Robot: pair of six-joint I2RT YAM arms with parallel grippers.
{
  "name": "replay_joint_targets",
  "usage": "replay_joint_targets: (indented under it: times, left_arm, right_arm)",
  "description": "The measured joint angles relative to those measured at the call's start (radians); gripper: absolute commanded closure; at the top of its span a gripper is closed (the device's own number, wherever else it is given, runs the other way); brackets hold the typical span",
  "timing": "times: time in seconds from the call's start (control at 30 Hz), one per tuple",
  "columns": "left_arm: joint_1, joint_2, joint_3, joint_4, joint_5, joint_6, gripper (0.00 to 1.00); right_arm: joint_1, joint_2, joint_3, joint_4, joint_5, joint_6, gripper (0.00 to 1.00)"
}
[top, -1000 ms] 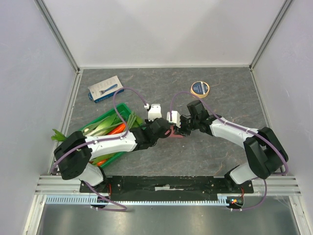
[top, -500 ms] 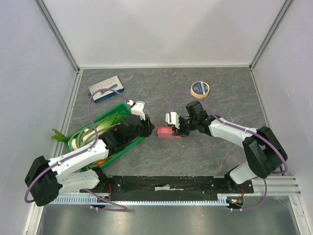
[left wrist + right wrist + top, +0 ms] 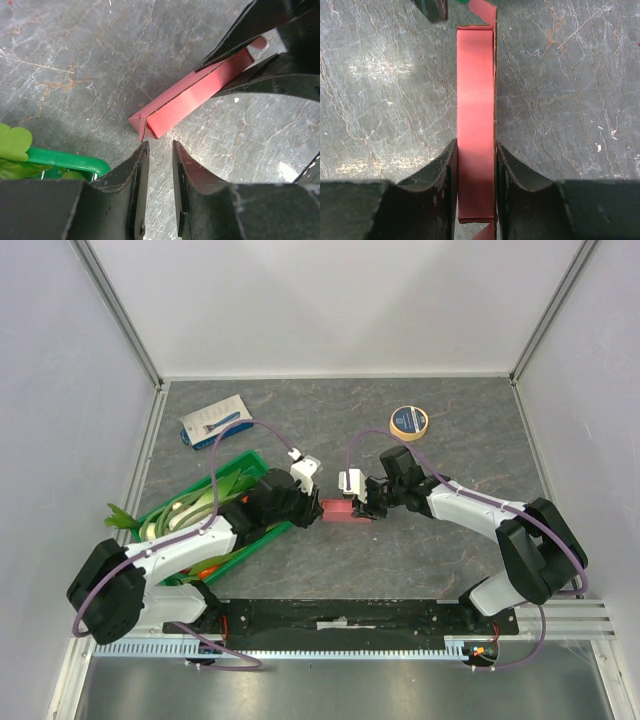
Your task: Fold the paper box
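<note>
The paper box (image 3: 338, 510) is a small long pink box held above the grey table, also seen in the left wrist view (image 3: 195, 97) and the right wrist view (image 3: 475, 100). My right gripper (image 3: 362, 505) is shut on the box's right end, its fingers pressing both long sides (image 3: 475, 145). My left gripper (image 3: 312, 508) sits just off the box's left end. Its fingers stand a narrow slit apart with nothing between them (image 3: 160, 146). A small end flap (image 3: 142, 131) stands ajar right in front of those tips.
A green crate (image 3: 258, 462) of vegetables lies under the left arm, its rim (image 3: 65, 161) close beside the left fingers. A blue-and-white flat package (image 3: 214, 421) lies at the back left, a tape roll (image 3: 409, 420) at the back right. Walls enclose three sides.
The left arm left the box, drew back over the crate, and has now come forward to the box's left end. The right gripper kept hold of the box, almost still.
</note>
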Motion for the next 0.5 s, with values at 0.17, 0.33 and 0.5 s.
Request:
replay_joint_targets:
  times: [0.17,0.33,0.5]
  left_arm:
    - [0.001,0.053,0.001,0.003,0.003,0.022,0.66]
    - [0.004,0.052,0.002,0.009,-0.003,0.036,0.63]
    - [0.013,0.052,0.012,0.005,-0.022,0.045,0.63]
  right_arm:
    - [0.000,0.000,0.000,0.000,-0.002,0.000,0.75]
    - [0.000,0.000,0.000,0.000,-0.002,0.000,0.75]
    - [0.000,0.000,0.000,0.000,-0.003,0.000,0.75]
